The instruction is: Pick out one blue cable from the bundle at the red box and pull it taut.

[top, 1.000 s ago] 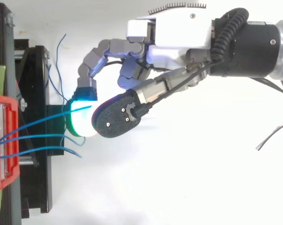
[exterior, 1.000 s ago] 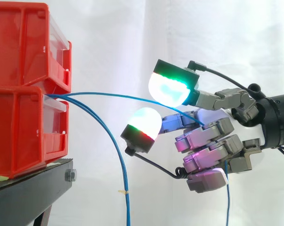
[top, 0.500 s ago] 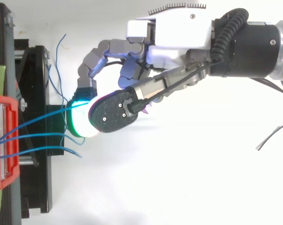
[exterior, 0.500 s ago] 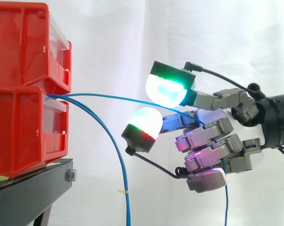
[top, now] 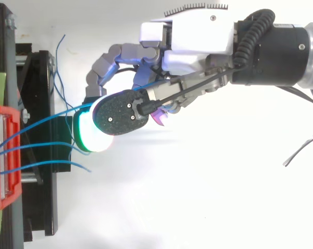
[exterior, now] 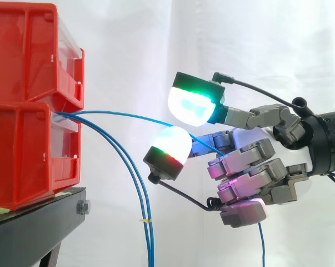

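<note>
1. Stacked red plastic bins (exterior: 28, 105) rest on the black metal stand (exterior: 36, 225).
2. The multi-fingered robot hand (exterior: 250, 167) is near the bins, lower fingers curled round one thin blue cable (exterior: 131, 114).
3. That cable runs from the bins in a shallow arc; the other blue cables (exterior: 147, 239) hang slack.
4. Step in hand: tensioning. Next, draw the hand away from the bins, keeping the grip firm.

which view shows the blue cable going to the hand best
Side view: the blue cable arcs clear from the red box into the hand's curled fingers. In the top view, the hand's fingertip covers part of the cable.
</note>
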